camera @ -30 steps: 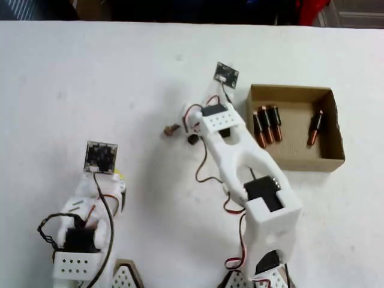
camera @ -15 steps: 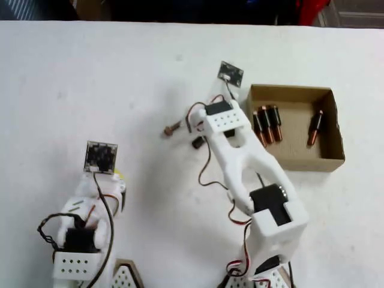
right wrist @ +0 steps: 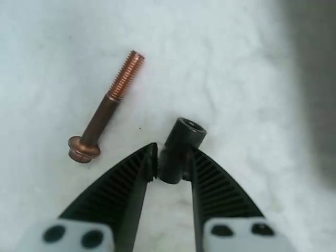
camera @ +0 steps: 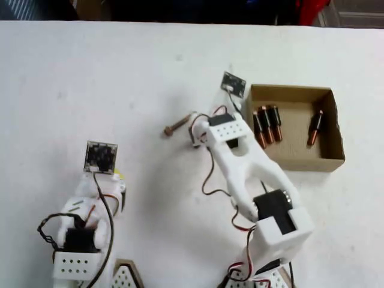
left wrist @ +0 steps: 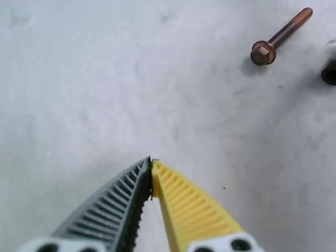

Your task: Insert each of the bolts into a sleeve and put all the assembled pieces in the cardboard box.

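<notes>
The right pincer (right wrist: 172, 157) is gripping the black sleeve (right wrist: 182, 140) at its tips. Over the last second it has been drawing back, so the bolt (right wrist: 107, 107), half hidden under it before, is now lying exposed just ahead of the tips and to one side. This looks like the last pair being readied for joining. Farther off, beside this pincer, the box (camera: 294, 90) is holding four finished pieces (camera: 267, 126). The left pincer (left wrist: 151, 164) is resting clenched and empty, with the bolt well ahead of it.
</notes>
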